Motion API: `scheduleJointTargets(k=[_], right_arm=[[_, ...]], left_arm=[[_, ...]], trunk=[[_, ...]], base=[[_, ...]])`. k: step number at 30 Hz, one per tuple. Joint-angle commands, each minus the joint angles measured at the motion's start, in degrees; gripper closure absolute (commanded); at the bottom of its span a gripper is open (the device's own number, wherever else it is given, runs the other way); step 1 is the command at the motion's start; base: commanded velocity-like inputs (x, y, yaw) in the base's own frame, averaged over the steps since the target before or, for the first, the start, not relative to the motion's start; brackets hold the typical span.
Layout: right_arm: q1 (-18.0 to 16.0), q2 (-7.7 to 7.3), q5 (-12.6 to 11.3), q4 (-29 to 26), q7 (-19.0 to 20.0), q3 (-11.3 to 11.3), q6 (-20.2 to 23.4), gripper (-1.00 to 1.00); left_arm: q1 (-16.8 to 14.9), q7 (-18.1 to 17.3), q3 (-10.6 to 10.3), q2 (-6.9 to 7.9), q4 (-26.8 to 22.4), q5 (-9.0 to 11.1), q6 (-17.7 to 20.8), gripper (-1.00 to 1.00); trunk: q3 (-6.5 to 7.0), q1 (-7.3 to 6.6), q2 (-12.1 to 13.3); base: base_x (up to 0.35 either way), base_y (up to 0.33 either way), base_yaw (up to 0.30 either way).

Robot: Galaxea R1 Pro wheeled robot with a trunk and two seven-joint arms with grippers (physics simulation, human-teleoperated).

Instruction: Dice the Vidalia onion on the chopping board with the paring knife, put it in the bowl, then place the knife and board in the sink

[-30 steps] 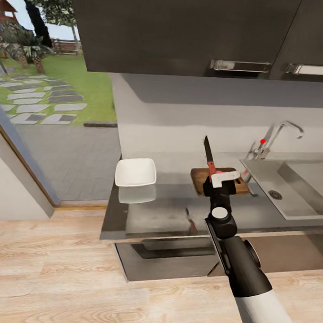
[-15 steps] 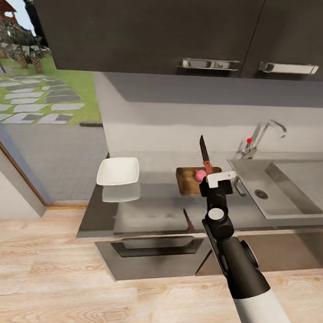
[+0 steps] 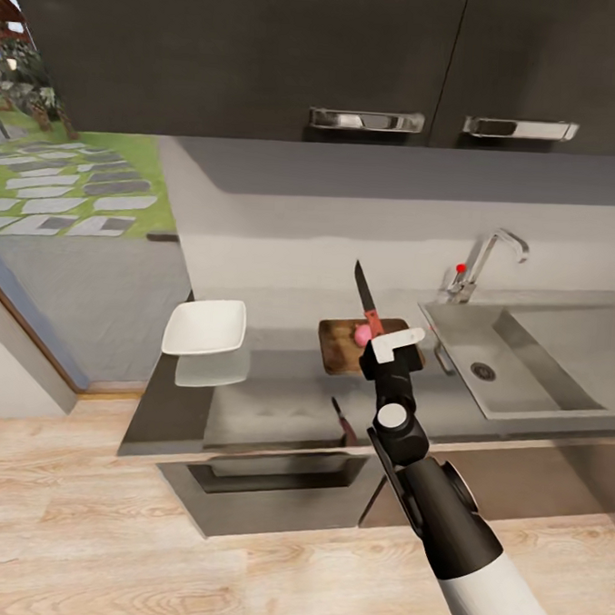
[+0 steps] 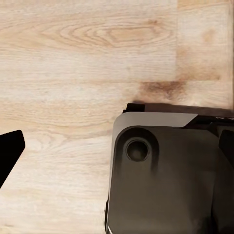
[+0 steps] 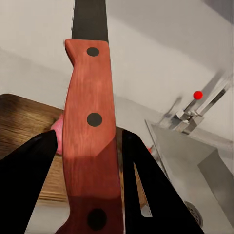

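My right gripper (image 3: 384, 344) is shut on the paring knife (image 3: 363, 291) and holds it above the countertop (image 3: 274, 401), dark blade pointing up and away. In the right wrist view the reddish wooden handle (image 5: 91, 141) sits between the two black fingers (image 5: 27, 185). Just beyond it lies the dark brown chopping board (image 3: 338, 348), with the pinkish Vidalia onion (image 3: 362, 333) on it, partly hidden behind the handle (image 5: 58, 130). The white square bowl (image 3: 206, 327) stands at the counter's left end. The sink (image 3: 523, 353) lies to the right of the board. My left gripper (image 4: 117, 146) hangs open over the floor.
A chrome tap (image 3: 481, 262) with a red knob rises behind the sink. Glossy black upper cabinets (image 3: 377, 57) hang overhead. Dark lower cabinets (image 3: 269, 487) front the counter, above pale wood floor (image 3: 146, 562). A glass wall onto a garden is at the left. The robot's dark base (image 4: 161, 180) is under the left wrist.
The whole picture has shifted left, so the camera has moved right along the counter. The onion now shows beside the knife handle. The right gripper keeps the knife upright.
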Motion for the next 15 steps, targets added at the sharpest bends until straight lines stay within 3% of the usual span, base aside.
scheduleJointTargets(k=[1,15], right_arm=[[-0.1,-0.02,0.4,0.0,-0.2,0.2,0.5,1.0],[-0.1,0.23,0.5,-0.1,-0.6,0.4,0.5,1.0]], left_arm=[[-0.1,0.1,-0.5,-0.04,0.3,0.5,-0.4,-1.0],[-0.1,0.1,-0.5,-0.04,0.3,0.5,-0.4,-1.0]], trunk=[[-0.1,0.04,-0.1],[-0.1,0.04,-0.1]], base=[[0.079,-0.154,0.0],[0.017,-0.031,0.0]])
